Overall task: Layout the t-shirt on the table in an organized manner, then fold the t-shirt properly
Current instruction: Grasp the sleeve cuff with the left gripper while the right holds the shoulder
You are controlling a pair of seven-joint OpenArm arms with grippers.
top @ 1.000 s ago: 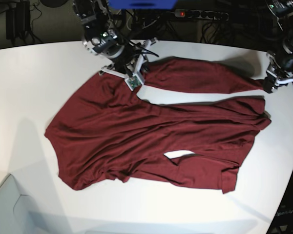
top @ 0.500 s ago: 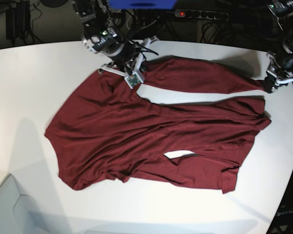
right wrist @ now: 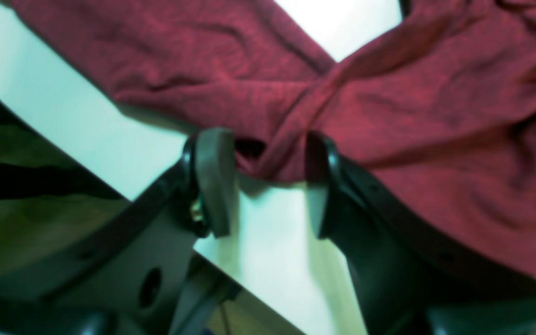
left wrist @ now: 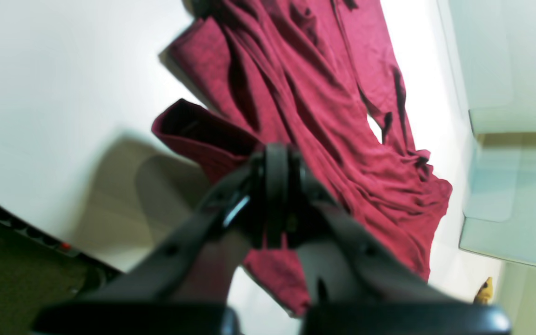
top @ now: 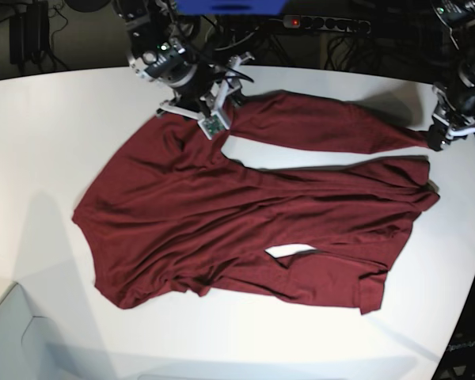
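The dark maroon t-shirt (top: 245, 214) lies spread across the white table (top: 47, 142), one long sleeve stretched along the far side and its lower edge still bunched. My right gripper (top: 220, 107) sits at the shoulder by the far edge. In the right wrist view it (right wrist: 268, 186) is open, and a fold of the t-shirt (right wrist: 435, 139) lies between its fingertips over the table (right wrist: 268, 242). My left gripper (top: 437, 136) is shut on the sleeve's end at the right. Seen from the left wrist, it (left wrist: 275, 158) pinches the t-shirt (left wrist: 324, 116) near the cuff.
A power strip (top: 324, 24) and cables lie behind the table's far edge. The table's curved edge runs close to the shirt on the right. A pale grey surface (top: 16, 340) adjoins the near left corner. Pale boxes (left wrist: 505, 186) stand beyond the shirt.
My right gripper has shifted slightly toward the far left edge and its jaws have opened. The left gripper and the sleeve end have stayed put.
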